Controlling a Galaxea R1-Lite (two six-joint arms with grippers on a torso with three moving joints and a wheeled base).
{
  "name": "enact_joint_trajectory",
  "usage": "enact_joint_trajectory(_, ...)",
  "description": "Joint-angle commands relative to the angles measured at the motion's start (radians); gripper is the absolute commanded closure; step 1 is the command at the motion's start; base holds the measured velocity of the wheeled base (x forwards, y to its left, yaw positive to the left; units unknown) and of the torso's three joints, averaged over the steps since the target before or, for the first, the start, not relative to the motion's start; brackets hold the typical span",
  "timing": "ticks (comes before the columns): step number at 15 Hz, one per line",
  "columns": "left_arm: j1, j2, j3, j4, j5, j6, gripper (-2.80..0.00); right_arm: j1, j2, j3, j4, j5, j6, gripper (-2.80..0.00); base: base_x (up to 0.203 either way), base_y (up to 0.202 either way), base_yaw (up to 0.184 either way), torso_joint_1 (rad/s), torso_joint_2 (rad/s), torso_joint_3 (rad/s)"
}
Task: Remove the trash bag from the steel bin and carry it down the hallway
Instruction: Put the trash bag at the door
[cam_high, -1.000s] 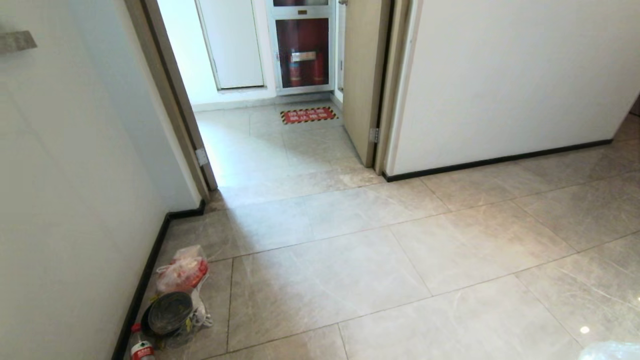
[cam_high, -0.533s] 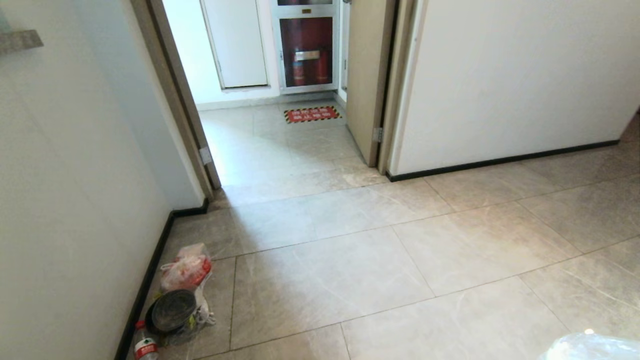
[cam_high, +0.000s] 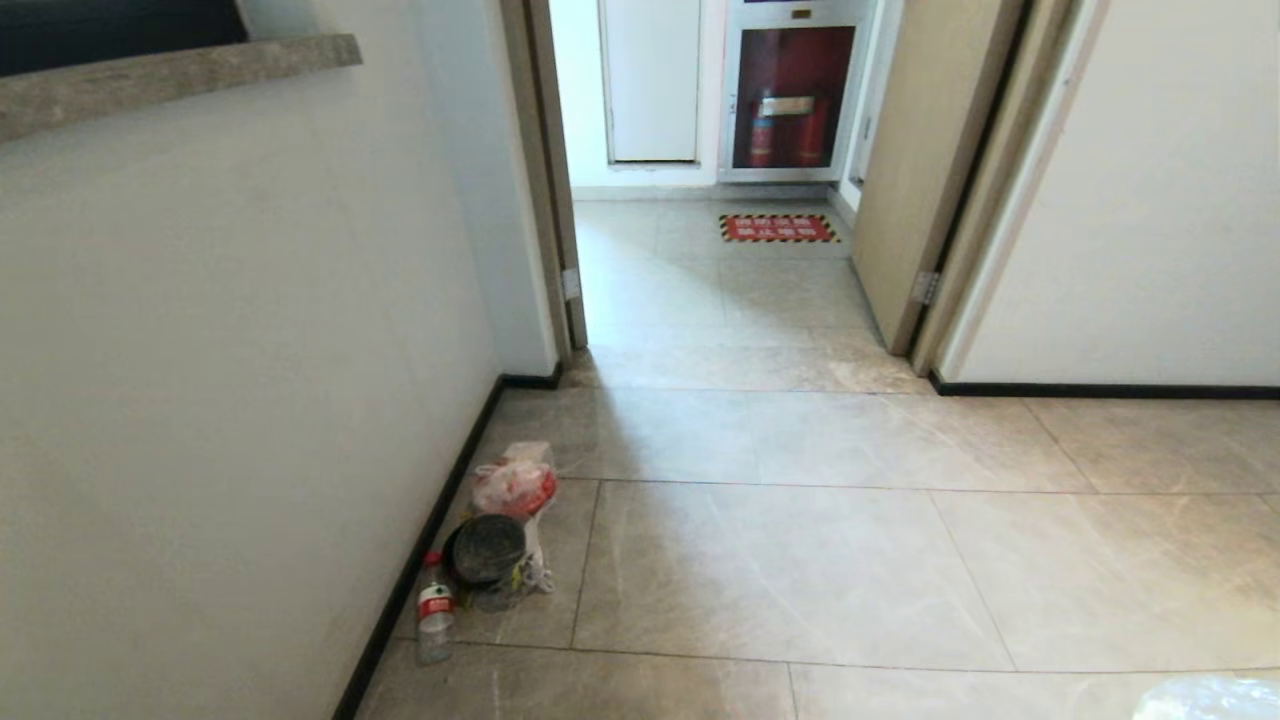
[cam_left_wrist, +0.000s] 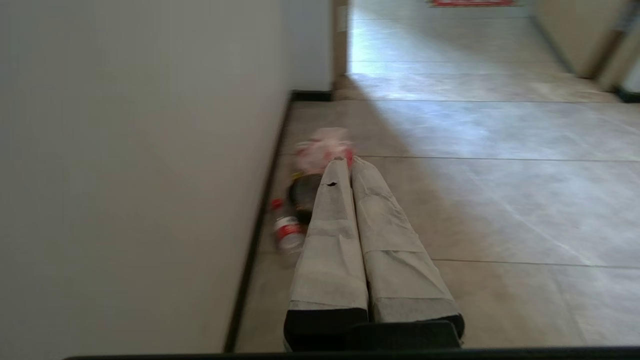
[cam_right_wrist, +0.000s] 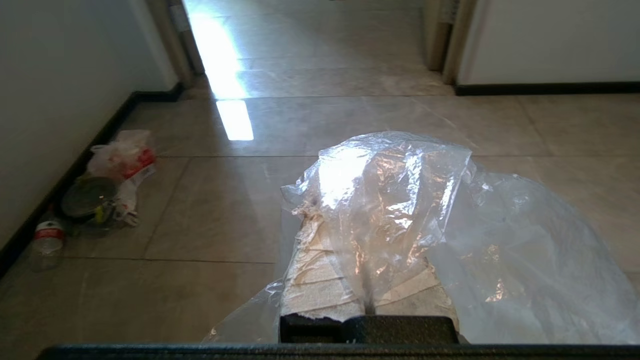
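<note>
A: Grey-beige marbled floor tiles (cam_high: 800, 560) filled the head view of the hallway, with a pale wall (cam_high: 220, 380) on the robot's left edged by dark skirting (cam_high: 420, 560). What lay along it?

B: A small heap: a thin bag with red-and-white contents (cam_high: 515, 485), a dark round bin-like thing (cam_high: 488, 548) lying tipped beside it, and a clear plastic bottle with a red label (cam_high: 435, 610) nearest the skirting. Ahead stood an open doorway, a red cabinet (cam_high: 793, 98) and a red floor mat with striped edge (cam_high: 779, 228) beyond it. A corner of clear see-through trash bag (cam_high: 1205, 698) showed at the lower right edge.

A: And the left wrist view?

B: The left tool (cam_left_wrist: 341, 162), its two cloth-wrapped fingers (cam_left_wrist: 327, 240) pressed together with nothing between them, pointed toward that same heap. The picture was blurred, so the bottle (cam_left_wrist: 286, 231) and red-and-white bag (cam_left_wrist: 322, 149) were only roughly legible.

A: The right wrist view?

B: The right tool (cam_right_wrist: 367, 280) was closed on the crinkly trash bag (cam_right_wrist: 400, 200), whose film draped over the wrapped fingers (cam_right_wrist: 315, 275) and billowed out to one side above the floor. The heap (cam_right_wrist: 100, 195) sat well apart by the wall.
</note>
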Motion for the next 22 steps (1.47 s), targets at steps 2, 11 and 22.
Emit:
enact_joint_trajectory(2, 0.0, 0.001, 0.003, 0.0, 0.0, 0.0, 0.0, 0.0, 0.001, 0.002, 0.001, 0.0, -0.001, 0.0, 0.008, -0.014, 0.184, 0.002, 0.0, 0.005)
enact_joint_trajectory(11, 0.0, 0.001, 0.003, 0.0, 0.0, 0.0, 0.0, 0.0, 0.0, 0.002, -0.001, 0.0, 0.0, 0.0, 0.001, -0.009, 0.174, 0.001, 0.0, 0.002)
enact_joint_trajectory(22, 0.0, 0.001, 0.003, 0.0, 0.0, 0.0, 0.0, 0.0, 0.0, 0.002, -0.001, 0.0, -0.003, 0.0, 0.001, -0.009, 0.172, 0.001, 0.0, 0.002)
